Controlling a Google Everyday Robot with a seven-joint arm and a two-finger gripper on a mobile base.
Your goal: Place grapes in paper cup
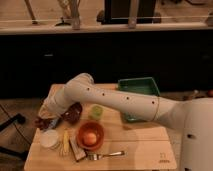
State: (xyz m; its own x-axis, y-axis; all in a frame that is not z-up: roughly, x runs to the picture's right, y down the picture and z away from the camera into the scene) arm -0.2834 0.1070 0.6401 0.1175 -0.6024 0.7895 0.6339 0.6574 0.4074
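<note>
My arm reaches across the tabletop (140,145) and my pincer (50,121) hangs high at its left edge, well above the one paper cup (49,138). I cannot tell how the pincer stands. One bunch of grapes (41,121) sits right at it, above the cup. Right of the cup: one orange bowl (90,135) holding one orange fruit (90,137), one green cup (96,111), one fork (106,155).

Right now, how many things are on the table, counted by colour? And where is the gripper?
White: 1, the paper cup
Orange: 2, a bowl and the fruit in it
Green: 2, a small cup and a bin
Dark: 2, the grapes and a dark bowl
Yellow: 1, a banana
Silver: 1, a fork
Brown: 1, a wrapped bar
Total: 10
The gripper is at the grapes, left edge.
</note>
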